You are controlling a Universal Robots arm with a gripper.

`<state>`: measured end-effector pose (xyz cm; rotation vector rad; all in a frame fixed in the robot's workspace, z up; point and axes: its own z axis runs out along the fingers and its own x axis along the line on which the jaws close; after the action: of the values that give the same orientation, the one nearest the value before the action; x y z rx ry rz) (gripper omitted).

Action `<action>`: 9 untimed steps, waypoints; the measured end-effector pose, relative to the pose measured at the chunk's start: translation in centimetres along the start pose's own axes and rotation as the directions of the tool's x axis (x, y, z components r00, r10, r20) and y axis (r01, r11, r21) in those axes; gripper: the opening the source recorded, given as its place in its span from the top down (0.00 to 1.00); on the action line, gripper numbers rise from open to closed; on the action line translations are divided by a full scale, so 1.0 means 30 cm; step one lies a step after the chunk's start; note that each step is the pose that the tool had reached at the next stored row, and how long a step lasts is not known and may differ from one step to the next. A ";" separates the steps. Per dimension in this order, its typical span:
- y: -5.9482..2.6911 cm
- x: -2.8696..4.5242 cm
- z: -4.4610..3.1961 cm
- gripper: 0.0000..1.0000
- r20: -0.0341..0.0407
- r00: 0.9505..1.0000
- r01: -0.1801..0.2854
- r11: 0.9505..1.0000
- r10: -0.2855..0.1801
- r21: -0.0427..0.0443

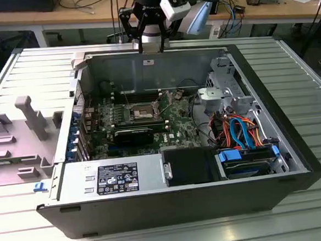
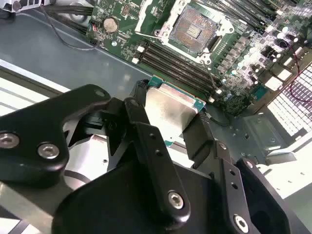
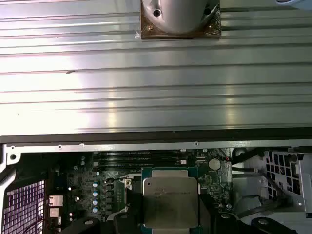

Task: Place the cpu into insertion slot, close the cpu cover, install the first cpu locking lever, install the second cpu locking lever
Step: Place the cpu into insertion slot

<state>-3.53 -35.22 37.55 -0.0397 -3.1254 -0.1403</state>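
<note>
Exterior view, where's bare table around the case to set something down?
The ribbed table is bare on the exterior view's right of the case and nearer the camera. A grey fixture occupies the exterior view's left; cables crowd inside.

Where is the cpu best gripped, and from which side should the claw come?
By two opposite edges, from above its metal top, as the claw holds the cpu now: it is thin, flat and square, and its underside must stay free for the insertion slot.

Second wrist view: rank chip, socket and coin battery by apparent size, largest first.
1. chip, held in the gripper nearest the camera, so its lead is only apparent
2. socket
3. coin battery, clearly smallest
</note>
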 end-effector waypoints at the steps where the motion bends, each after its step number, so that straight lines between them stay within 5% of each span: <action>1: 0.000 0.000 0.000 0.45 0.002 1.000 0.000 1.000 0.000 0.000; 7: 0.000 0.003 0.000 0.45 0.002 1.000 0.000 1.000 0.000 0.000; 9: -0.006 0.006 0.024 0.45 0.002 1.000 0.000 1.000 0.000 0.000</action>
<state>-3.71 -35.33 36.82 -0.0396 -3.1270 -0.1404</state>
